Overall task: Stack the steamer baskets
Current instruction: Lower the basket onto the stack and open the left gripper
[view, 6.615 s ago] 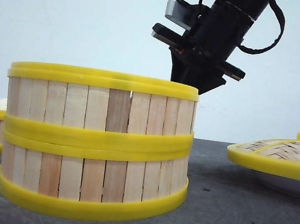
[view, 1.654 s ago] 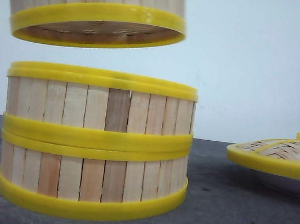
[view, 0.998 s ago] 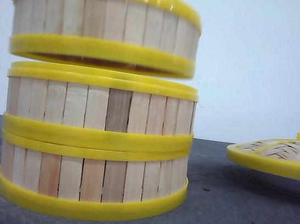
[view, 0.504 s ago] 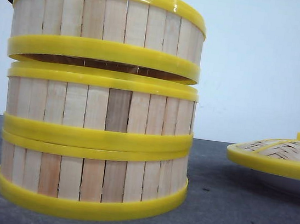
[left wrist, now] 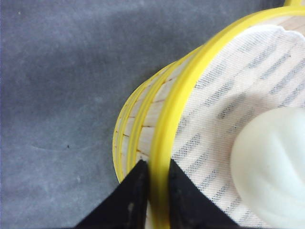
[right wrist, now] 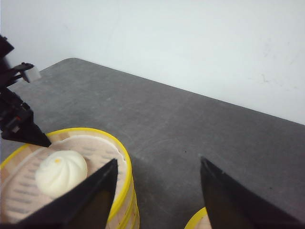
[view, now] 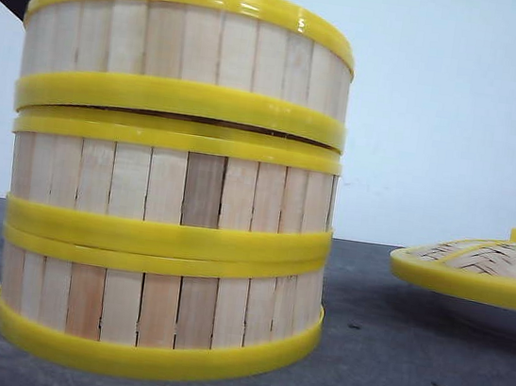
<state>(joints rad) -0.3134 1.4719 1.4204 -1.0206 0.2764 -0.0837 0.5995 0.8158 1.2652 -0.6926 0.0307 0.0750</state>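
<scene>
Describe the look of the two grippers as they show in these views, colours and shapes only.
The left gripper has two matte black fingers tapering to wedge-shaped tips; in the right wrist view its black body carries a small pale grey block. The right gripper shows two broad, black, pointed fingers with flat faces. No markings or cables are visible.

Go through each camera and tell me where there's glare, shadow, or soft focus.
Front view: glossy highlights on the top basket's yellow rim; left end effector a dark silhouette at top left. Left wrist view: the bun is soft and washed out; the end effector's fingertips are black and featureless. Right wrist view: right end effector dark and blurred; a soft shadow lies on the table beside the stack.
</scene>
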